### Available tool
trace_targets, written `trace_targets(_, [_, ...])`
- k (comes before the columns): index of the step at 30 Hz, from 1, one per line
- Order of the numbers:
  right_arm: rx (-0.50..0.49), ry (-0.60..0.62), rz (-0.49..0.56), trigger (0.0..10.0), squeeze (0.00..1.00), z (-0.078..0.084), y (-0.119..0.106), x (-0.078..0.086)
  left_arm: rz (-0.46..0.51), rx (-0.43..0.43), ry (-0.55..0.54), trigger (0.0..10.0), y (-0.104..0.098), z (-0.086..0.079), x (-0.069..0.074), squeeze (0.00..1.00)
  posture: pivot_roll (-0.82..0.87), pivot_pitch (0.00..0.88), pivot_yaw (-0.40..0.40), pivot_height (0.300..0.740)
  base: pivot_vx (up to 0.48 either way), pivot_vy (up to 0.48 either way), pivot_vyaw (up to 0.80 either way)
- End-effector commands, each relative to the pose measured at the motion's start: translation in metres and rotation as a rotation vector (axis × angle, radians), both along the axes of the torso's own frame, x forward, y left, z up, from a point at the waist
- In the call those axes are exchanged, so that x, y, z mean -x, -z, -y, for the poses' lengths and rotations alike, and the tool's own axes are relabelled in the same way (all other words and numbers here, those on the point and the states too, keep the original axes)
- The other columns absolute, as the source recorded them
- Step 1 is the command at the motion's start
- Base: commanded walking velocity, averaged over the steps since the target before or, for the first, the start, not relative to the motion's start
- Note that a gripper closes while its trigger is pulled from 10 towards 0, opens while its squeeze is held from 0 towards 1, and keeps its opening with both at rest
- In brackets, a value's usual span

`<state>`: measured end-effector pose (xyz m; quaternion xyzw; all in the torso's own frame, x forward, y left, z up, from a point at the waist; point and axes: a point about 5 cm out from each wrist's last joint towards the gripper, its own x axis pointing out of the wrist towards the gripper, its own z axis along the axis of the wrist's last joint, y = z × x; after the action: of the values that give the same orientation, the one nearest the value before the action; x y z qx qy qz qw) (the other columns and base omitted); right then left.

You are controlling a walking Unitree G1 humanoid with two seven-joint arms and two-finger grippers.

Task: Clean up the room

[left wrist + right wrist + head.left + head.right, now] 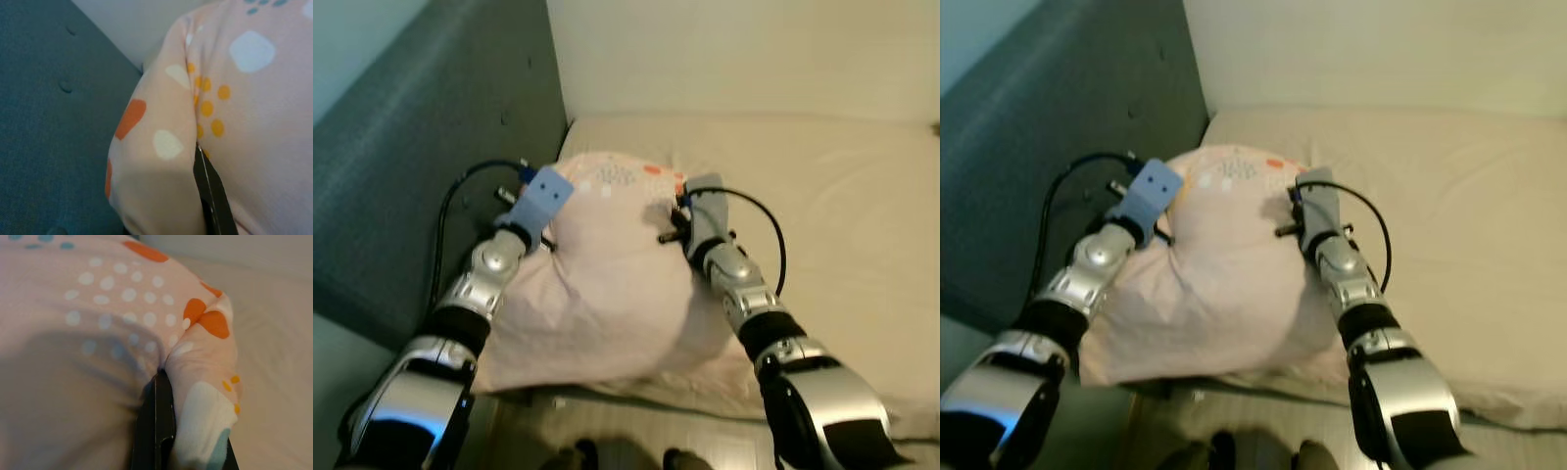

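A large pale pink pillow (607, 284) with orange, white and blue dots hangs between my two arms, over the near corner of the bed. My left gripper (548, 208) is pressed into its left side and shut on a fold of the fabric. In the left wrist view a black finger (211, 196) is wedged in the pillow (244, 122) cloth. On the pillow's upper right side, my right gripper (687, 208) is shut on a pinched corner. There the right wrist view has a black finger (156, 426) under the bunched fabric (205, 362). Both pairs of fingertips are buried in cloth.
A beige mattress (842, 196) stretches to the right and back, under a pale wall (754, 49). The grey-teal padded headboard (431, 147) rises on the left, close to my left arm. My feet (626, 455) stand at the bed's near edge.
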<state>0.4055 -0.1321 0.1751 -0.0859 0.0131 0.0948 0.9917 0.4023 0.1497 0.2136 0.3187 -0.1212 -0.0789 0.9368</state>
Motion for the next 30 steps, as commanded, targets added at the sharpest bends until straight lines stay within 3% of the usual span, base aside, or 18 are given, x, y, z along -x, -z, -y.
trace_targets(1, [0.034,0.039,-0.054,10.0,0.0,0.006,0.017,0.004,0.025,-0.066,-0.054,10.0,0.003,-0.013,0.0,0.0,0.04,0.406,0.055,0.74,0.0,0.0,0.0])
trace_targets(2, [0.034,0.039,-0.054,10.0,0.0,0.006,0.017,0.004,0.025,-0.066,-0.054,10.0,0.003,-0.013,0.0,0.0,0.04,0.406,0.055,0.74,0.0,0.0,0.0])
trace_targets(3, [0.069,0.062,-0.139,10.0,0.0,0.006,0.038,0.01,-0.032,-0.148,-0.031,10.0,0.025,-0.003,0.003,0.0,0.04,0.416,0.056,0.74,0.0,0.0,0.0])
trace_targets(4, [0.076,0.072,-0.169,10.0,0.0,0.007,0.044,0.012,-0.053,-0.172,-0.019,10.0,0.032,0.0,0.004,0.0,0.04,0.416,0.056,0.74,0.0,0.0,0.0])
trace_targets(5, [0.076,0.072,-0.169,10.0,0.0,0.007,0.044,0.012,-0.053,-0.172,-0.019,10.0,0.032,0.0,0.004,0.0,0.04,0.416,0.056,0.74,0.0,0.0,0.0])
trace_targets(8, [0.154,0.075,-0.318,10.0,0.0,0.003,0.078,0.027,-0.153,-0.212,0.063,10.0,0.067,0.019,0.015,0.0,0.03,0.431,0.06,0.74,0.0,0.0,0.0])
trace_targets(10, [0.173,0.069,-0.347,10.0,0.0,0.001,0.085,0.03,-0.179,-0.22,0.076,10.0,0.075,0.024,0.017,0.0,0.03,0.429,0.062,0.74,0.0,0.0,0.0])
trace_targets(18, [0.166,0.08,-0.314,10.0,0.0,0.002,0.073,0.023,-0.208,-0.2,0.075,10.0,0.067,0.031,0.011,0.0,0.02,0.412,0.069,0.74,0.0,0.0,0.0])
trace_targets(20, [0.153,0.149,-0.199,10.0,0.0,0.012,0.039,0.008,-0.144,-0.143,0.033,10.0,0.037,0.032,-0.001,0.0,0.01,0.397,0.072,0.74,0.0,0.0,0.0])
trace_targets(22, [0.153,0.149,-0.199,10.0,0.0,0.012,0.039,0.008,-0.144,-0.143,0.033,10.0,0.037,0.032,-0.001,0.0,0.01,0.397,0.072,0.74,0.0,0.0,0.0])
trace_targets(23, [0.137,0.182,-0.133,10.0,0.0,0.017,0.019,0.001,-0.103,-0.111,0.011,10.0,0.02,0.032,-0.007,0.0,0.01,0.388,0.071,0.74,0.0,0.0,0.0])
trace_targets(24, [0.137,0.182,-0.133,10.0,0.0,0.017,0.019,0.001,-0.103,-0.111,0.011,10.0,0.02,0.032,-0.007,0.0,0.01,0.388,0.071,0.74,0.0,0.0,0.0])
trace_targets(26, [0.087,0.252,0.065,10.0,0.0,0.028,-0.037,-0.013,0.036,-0.018,-0.025,10.0,-0.032,0.033,-0.017,0.0,0.01,0.371,0.069,0.74,0.0,0.0,0.0])
trace_targets(27, [0.087,0.252,0.065,10.0,0.0,0.028,-0.037,-0.013,0.036,-0.018,-0.025,10.0,-0.032,0.033,-0.017,0.0,0.01,0.371,0.069,0.74,0.0,0.0,0.0])
trace_targets(29, [0.035,0.29,0.263,10.0,0.0,0.037,-0.092,-0.019,0.193,0.078,-0.047,10.0,-0.084,0.031,-0.019,0.0,0.01,0.366,0.069,0.74,0.0,0.0,0.0])
trace_targets(30, [0.035,0.29,0.263,10.0,0.0,0.037,-0.092,-0.019,0.193,0.078,-0.047,10.0,-0.084,0.031,-0.019,0.0,0.01,0.366,0.069,0.74,0.0,0.0,0.0])
